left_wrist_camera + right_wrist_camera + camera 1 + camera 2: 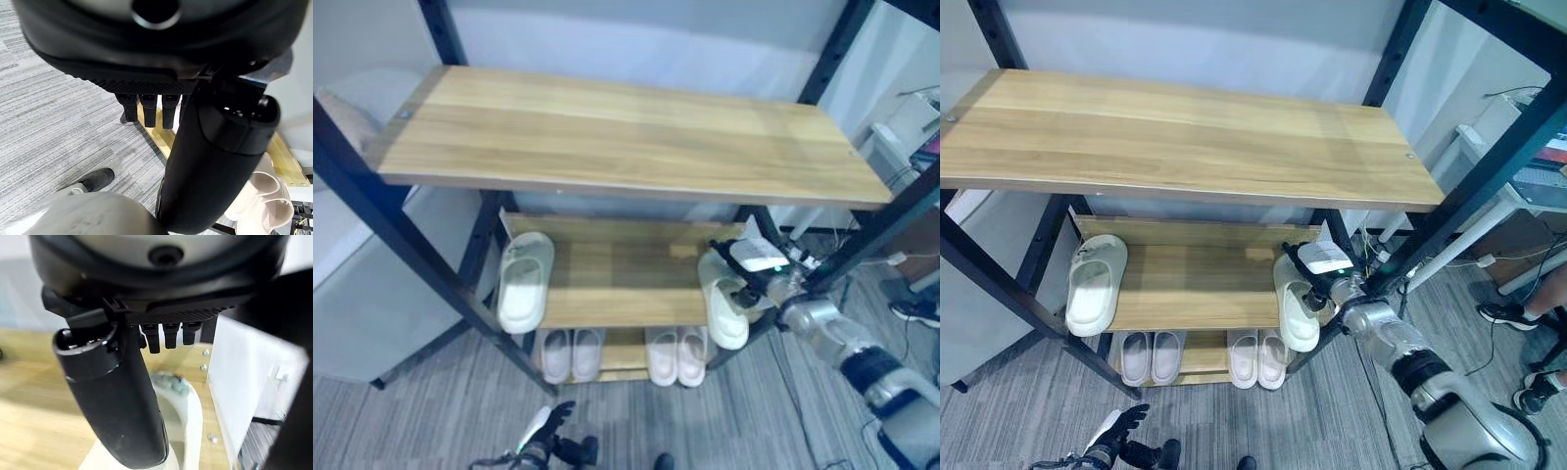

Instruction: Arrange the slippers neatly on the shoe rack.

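Right hand [1332,284] reaches for a smooth cream slipper [1297,305] on the wooden shelf [1200,284]; left hand [540,433] relaxed

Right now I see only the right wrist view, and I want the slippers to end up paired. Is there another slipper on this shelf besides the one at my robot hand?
Observer: Yes. A second white slipper lies at the left end of the middle shelf, well apart from the slipper by the right robot hand.
Operator: Do they sit fully on the board?
Observer: No, both stick out over the shelf's front edge.
Operator: And lower down?
Observer: On the bottom shelf two pairs stand side by side, the left pair and the right pair.
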Available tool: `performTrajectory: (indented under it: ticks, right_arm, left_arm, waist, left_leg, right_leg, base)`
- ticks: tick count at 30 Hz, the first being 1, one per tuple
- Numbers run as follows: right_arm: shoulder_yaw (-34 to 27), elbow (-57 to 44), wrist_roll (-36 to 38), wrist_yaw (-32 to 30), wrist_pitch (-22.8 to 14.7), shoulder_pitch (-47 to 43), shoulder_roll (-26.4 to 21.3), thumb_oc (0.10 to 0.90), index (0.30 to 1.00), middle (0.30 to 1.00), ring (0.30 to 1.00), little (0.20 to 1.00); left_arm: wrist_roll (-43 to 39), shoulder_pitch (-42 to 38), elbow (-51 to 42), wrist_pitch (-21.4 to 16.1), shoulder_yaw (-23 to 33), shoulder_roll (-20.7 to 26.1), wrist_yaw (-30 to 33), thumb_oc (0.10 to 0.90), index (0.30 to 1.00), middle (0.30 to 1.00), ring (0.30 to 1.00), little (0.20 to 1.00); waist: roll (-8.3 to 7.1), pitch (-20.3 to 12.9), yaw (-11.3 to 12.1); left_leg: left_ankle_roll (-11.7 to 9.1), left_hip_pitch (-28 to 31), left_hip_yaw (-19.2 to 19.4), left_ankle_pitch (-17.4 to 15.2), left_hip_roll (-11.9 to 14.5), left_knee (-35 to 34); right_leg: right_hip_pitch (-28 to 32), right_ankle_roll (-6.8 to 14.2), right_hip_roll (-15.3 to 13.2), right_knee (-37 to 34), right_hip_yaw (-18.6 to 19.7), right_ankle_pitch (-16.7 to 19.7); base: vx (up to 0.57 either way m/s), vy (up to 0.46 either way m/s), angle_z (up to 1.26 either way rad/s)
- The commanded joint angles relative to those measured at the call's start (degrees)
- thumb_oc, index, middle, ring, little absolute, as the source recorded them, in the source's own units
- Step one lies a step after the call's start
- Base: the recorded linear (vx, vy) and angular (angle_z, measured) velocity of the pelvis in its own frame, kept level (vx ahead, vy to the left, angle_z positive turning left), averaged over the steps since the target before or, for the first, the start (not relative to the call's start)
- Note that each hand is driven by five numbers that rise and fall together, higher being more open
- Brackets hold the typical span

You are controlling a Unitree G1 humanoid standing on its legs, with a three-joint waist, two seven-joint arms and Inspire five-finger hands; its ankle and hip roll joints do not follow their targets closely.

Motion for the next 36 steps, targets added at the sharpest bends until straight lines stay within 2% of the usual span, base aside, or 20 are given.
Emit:
performTrajectory:
  ticks: [1,2,9,21,31,36]
  right_arm:
    - [-0.5,4.2,0.4,-3.1,1.3,-10.0,-1.1,0.419,0.328,0.328,0.328,0.328]
    - [-0.3,4.7,0.6,-3.2,1.3,-10.6,-0.7,0.400,0.300,0.300,0.300,0.300]
    - [-0.9,4.2,2.2,-3.7,1.1,-11.1,0.5,0.400,0.300,0.300,0.300,0.300]
    - [-4.6,-6.4,4.8,-5.8,0.0,-11.7,2.1,0.400,0.300,0.300,0.300,0.300]
    - [-6.0,-12.8,3.8,-9.7,-1.2,-14.7,6.2,0.400,0.300,0.300,0.300,0.300]
    - [-5.4,-10.3,2.8,-11.2,-0.6,-17.0,7.2,0.400,0.300,0.300,0.300,0.300]
  left_arm:
    - [0.1,-2.9,1.8,-3.0,-4.1,-2.2,0.9,0.800,0.900,0.900,0.900,0.900]
    - [0.0,-3.0,1.9,-3.0,-4.0,-2.1,1.1,0.800,0.900,0.900,0.900,0.900]
    - [-0.5,-3.1,2.3,-2.9,-3.7,-2.2,1.6,0.800,0.900,0.900,0.900,0.900]
    - [-0.8,-3.9,1.9,-2.8,-3.5,-2.4,2.0,0.800,0.900,0.900,0.900,0.900]
    - [-0.6,-3.8,0.6,-3.0,-3.2,-0.8,2.6,0.800,0.900,0.900,0.900,0.900]
    - [-0.6,-3.8,0.0,-3.3,-3.5,-0.2,3.0,0.800,0.900,0.900,0.900,0.900]
  waist:
    - [0.00,0.1,2.4]
    - [-0.13,0.1,2.5]
    - [-0.70,0.3,2.9]
    - [-1.59,0.7,3.8]
    - [-3.03,2.2,8.0]
    - [-3.46,3.2,9.9]
  left_leg:
    - [0.0,1.0,-0.1,-3.8,-0.3,-0.5]
    - [0.0,1.0,0.0,-3.9,-0.4,-0.5]
    - [0.2,1.1,-0.1,-4.1,-0.5,-0.5]
    - [0.5,1.2,-0.8,-4.4,-0.8,-0.5]
    - [0.7,-0.3,-3.3,-4.0,-1.2,-0.3]
    - [0.6,-1.6,-4.7,-3.6,-1.6,-0.1]
  right_leg:
    - [3.1,5.2,-2.0,0.9,-0.8,-5.7]
    - [3.0,5.2,-2.0,0.9,-0.8,-5.6]
    - [2.9,5.3,-2.2,1.0,-0.8,-5.3]
    - [3.1,5.4,-2.6,1.2,-1.4,-5.2]
    - [2.7,5.5,-2.9,1.5,-4.0,-5.3]
    - [2.3,5.4,-3.2,1.6,-5.7,-5.4]
  base:
    - [0.00,-0.003,-0.03]
    - [0.00,0.000,-0.03]
    - [0.00,0.000,0.00]
    - [0.00,-0.001,0.00]
    - [-0.01,-0.005,0.16]
    - [-0.01,-0.006,0.22]
